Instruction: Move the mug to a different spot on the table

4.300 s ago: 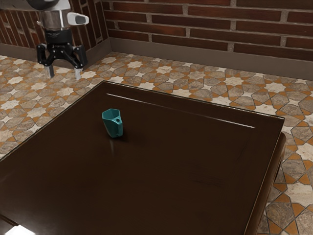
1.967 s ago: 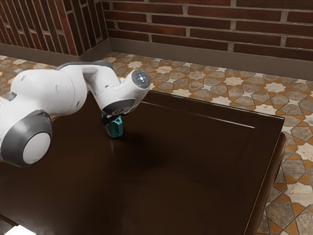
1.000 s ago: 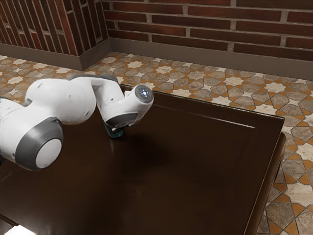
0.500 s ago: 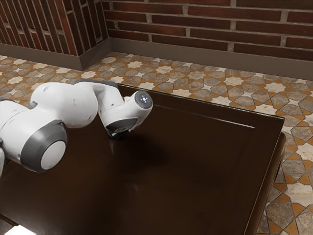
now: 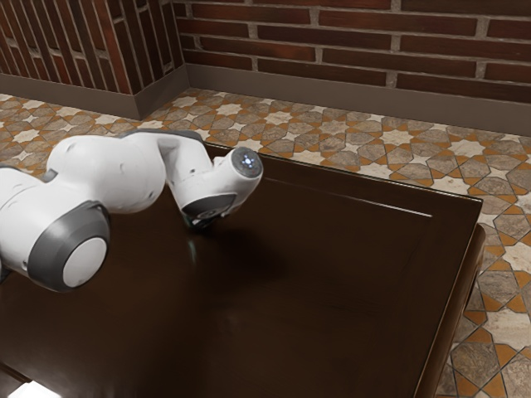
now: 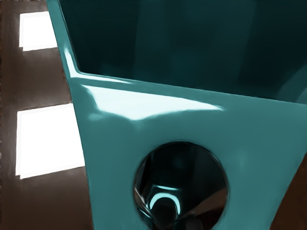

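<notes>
The teal mug (image 6: pixel 192 129) sits right under my hand in the wrist view, with its open mouth and the round hole of its handle (image 6: pixel 180 187) up close. In the exterior view my white arm (image 5: pixel 116 178) reaches in from the left, low over the dark wooden table (image 5: pixel 332 274). The wrist (image 5: pixel 217 189) is bent down near the table's far left part, where it covers the mug. My gripper (image 5: pixel 197 222) is a small dark piece below the wrist, close to the tabletop.
The table's far edge (image 5: pixel 348 186) and right edge (image 5: pixel 465 274) drop to a patterned tile floor (image 5: pixel 390 141). A brick wall (image 5: pixel 348 41) runs behind. Bright reflections (image 6: pixel 43 139) lie on the tabletop beside the mug.
My arm came down from above the floor at the exterior view's left onto the mug. Over the last second the hand barely moved, still covering the mug.
</notes>
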Controlling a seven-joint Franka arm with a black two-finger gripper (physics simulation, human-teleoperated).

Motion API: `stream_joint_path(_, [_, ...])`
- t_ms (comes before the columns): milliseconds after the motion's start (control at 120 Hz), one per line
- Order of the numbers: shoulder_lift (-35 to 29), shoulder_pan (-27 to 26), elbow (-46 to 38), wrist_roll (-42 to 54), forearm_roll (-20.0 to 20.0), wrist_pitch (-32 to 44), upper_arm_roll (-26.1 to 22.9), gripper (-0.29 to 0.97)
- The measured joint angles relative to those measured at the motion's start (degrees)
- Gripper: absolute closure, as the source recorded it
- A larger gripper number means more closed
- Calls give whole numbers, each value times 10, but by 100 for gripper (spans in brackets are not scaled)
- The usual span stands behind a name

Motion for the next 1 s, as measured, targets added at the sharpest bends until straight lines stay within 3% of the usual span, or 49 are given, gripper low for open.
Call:
stream_joint_path(233, [-35,-33,-23,1,0,-40,0,71])
stream_joint_path(658, [-117,-108,-159,-3,1,-70,-2,71])
stream_joint_path(1000, [-109,-119,-173,-5,-2,-47,-5,71])
